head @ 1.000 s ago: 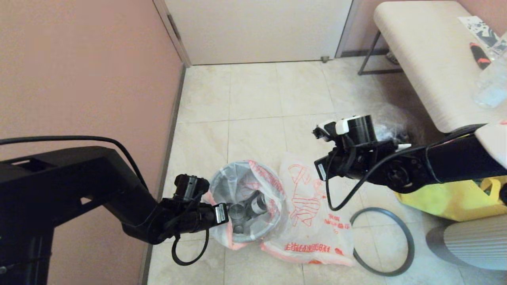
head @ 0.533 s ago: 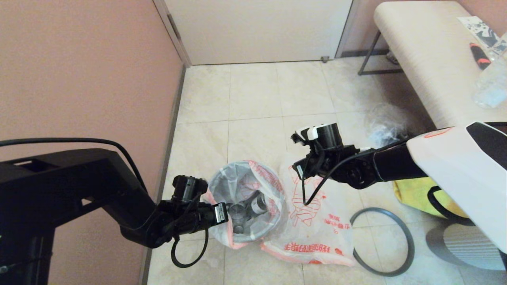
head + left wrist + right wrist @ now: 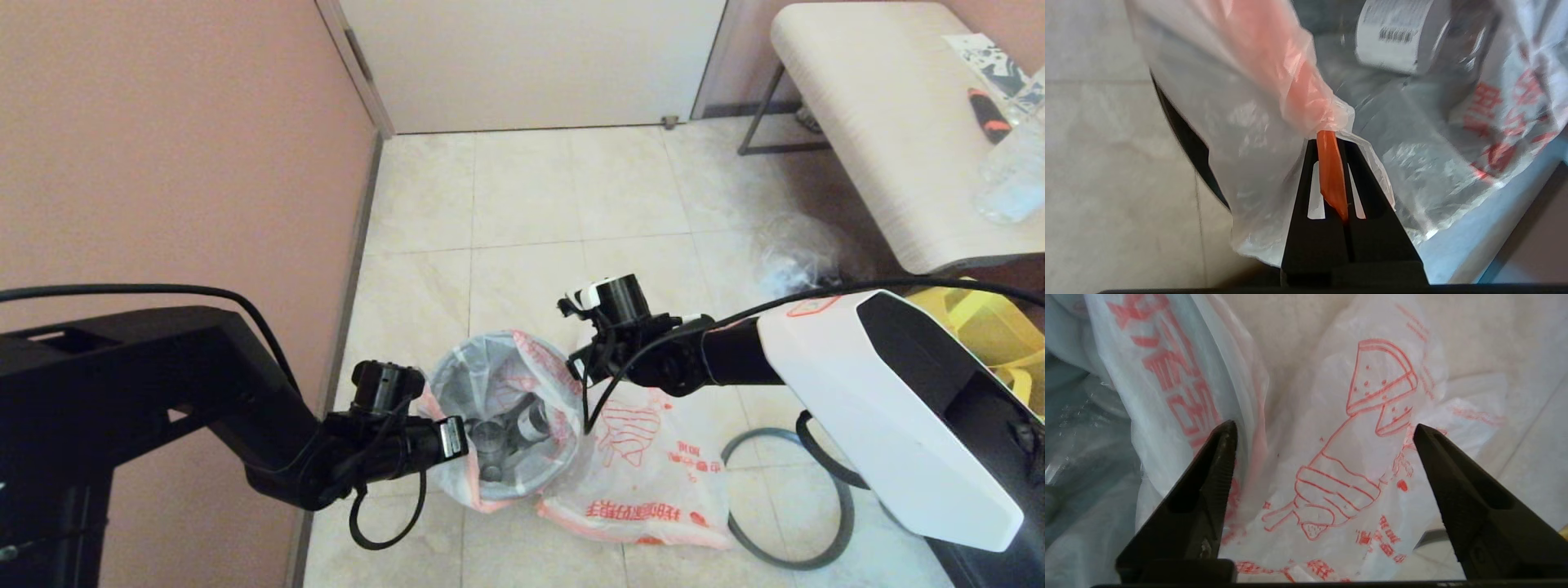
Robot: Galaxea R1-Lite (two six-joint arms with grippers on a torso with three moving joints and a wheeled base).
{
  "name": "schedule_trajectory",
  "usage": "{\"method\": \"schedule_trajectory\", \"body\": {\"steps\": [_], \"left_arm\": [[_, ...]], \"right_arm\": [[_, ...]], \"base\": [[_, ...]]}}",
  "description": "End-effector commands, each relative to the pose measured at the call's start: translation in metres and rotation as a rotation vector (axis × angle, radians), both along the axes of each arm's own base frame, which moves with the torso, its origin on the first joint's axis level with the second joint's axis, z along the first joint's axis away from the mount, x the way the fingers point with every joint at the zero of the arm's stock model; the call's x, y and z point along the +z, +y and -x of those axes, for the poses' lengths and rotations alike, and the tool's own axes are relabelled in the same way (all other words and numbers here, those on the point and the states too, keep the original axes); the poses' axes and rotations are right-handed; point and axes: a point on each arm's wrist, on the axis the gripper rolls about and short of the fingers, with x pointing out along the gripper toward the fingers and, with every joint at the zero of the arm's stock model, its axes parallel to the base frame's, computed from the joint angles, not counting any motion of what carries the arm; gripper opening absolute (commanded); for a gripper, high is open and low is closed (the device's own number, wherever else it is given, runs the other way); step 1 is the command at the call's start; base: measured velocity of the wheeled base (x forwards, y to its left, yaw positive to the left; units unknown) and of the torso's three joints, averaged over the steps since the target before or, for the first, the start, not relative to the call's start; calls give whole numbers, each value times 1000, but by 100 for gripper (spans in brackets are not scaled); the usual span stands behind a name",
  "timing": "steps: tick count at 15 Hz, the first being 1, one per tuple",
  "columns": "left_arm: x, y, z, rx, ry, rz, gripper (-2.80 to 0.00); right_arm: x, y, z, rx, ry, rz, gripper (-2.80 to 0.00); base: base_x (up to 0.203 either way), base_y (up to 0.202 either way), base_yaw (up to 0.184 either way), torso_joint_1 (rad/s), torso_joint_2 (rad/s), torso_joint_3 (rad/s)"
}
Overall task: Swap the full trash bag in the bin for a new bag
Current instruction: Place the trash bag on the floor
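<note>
The bin (image 3: 522, 482) is standing on the floor tiles near the wall, lined by the full trash bag (image 3: 506, 392), with the new bag (image 3: 653, 474) lying flat just beside it and the loose hoop (image 3: 824, 490) further right. One orange handle is being pinched tight by the left gripper (image 3: 1331, 179) at the bin's near-left rim, while the right gripper (image 3: 1323, 433) is being held wide apart above the seam between the two bags. A likely slip: the new bag's film is being caught instead of the full bag's far handle, since both edges are overlapping there, or the thin handle is being torn under the bottles' (image 3: 502, 437) weight.
</note>
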Motion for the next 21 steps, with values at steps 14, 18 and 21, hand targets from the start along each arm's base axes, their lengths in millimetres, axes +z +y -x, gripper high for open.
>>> {"method": "schedule_trajectory", "body": {"steps": [14,18,21], "left_arm": [[0,6,-3,-5,-30,36,-280],[10,6,-5,-2,-61,54,-280],[14,6,-4,-6,-68,71,-280]], "right_arm": [[-32,21,7,57,50,44,-280],[-42,34,15,84,63,56,-280],[-46,39,14,88,57,64,-280]], "base": [[0,0,0,0,0,0],[0,0,0,0,0,0],[0,0,0,0,0,0]]}}
